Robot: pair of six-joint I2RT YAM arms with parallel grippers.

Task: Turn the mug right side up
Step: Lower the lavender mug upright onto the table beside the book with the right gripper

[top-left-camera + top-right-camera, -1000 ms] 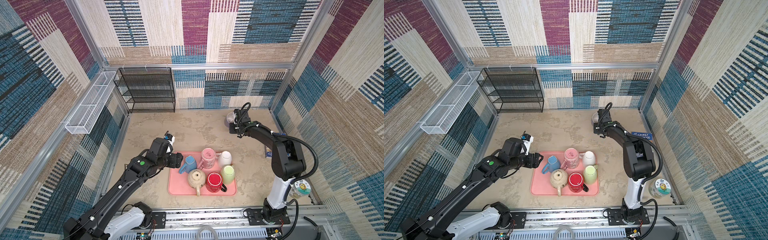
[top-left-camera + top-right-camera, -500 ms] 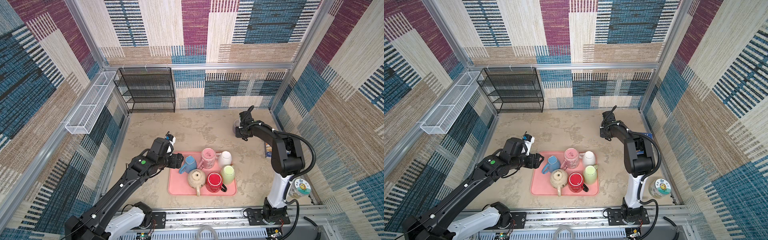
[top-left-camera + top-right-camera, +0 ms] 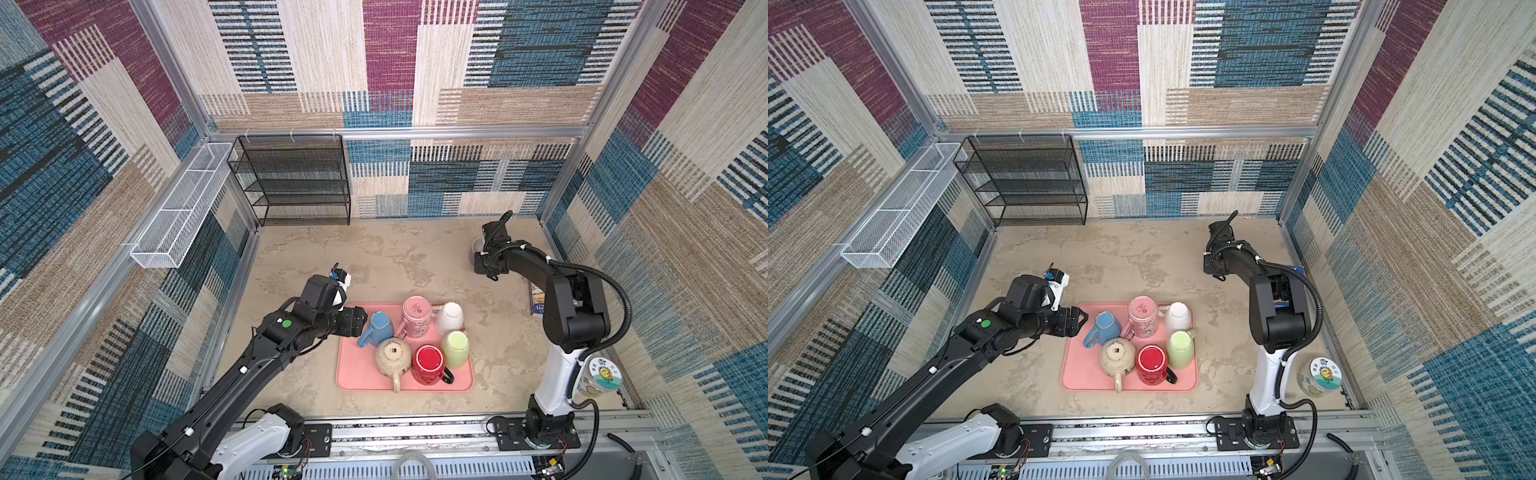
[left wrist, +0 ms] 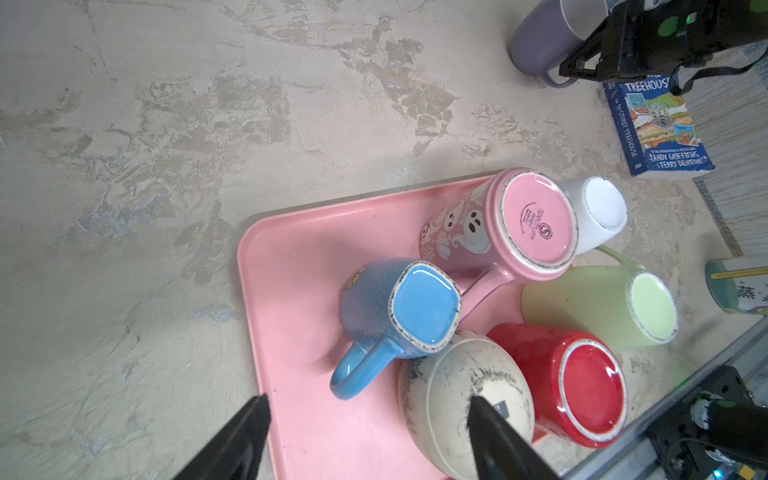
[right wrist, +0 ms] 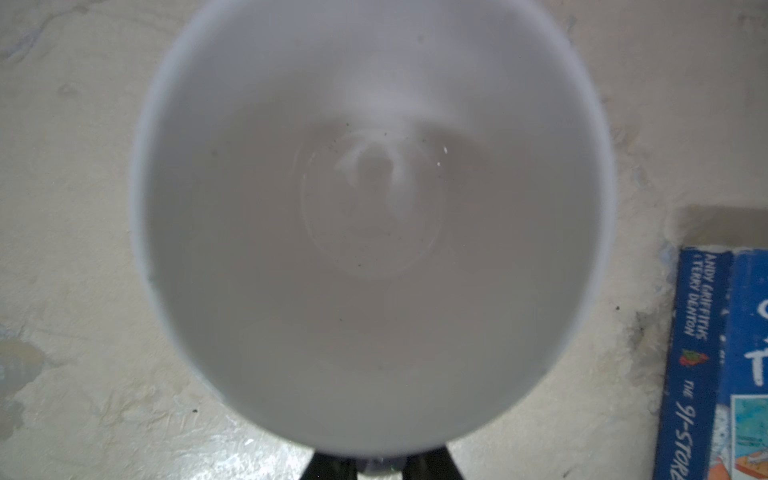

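While my right gripper [image 5: 380, 461] pinches the lavender mug [image 4: 548, 37] at the far right, near the book [image 4: 660, 124], my left gripper [image 4: 366, 401] gapes wide at the left edge of the pink tray [image 4: 291, 257].

Both top views show you the whole surface [image 3: 374, 257] from above; your wrist views sit close, sharing the book [image 4: 665, 137] [image 5: 702, 332].

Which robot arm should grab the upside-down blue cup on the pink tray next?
Left. The left gripper is open and holds nothing, and it hovers right beside the blue cup at the edge of the pink tray. The right gripper is far off across the table, shut on the purple mug.
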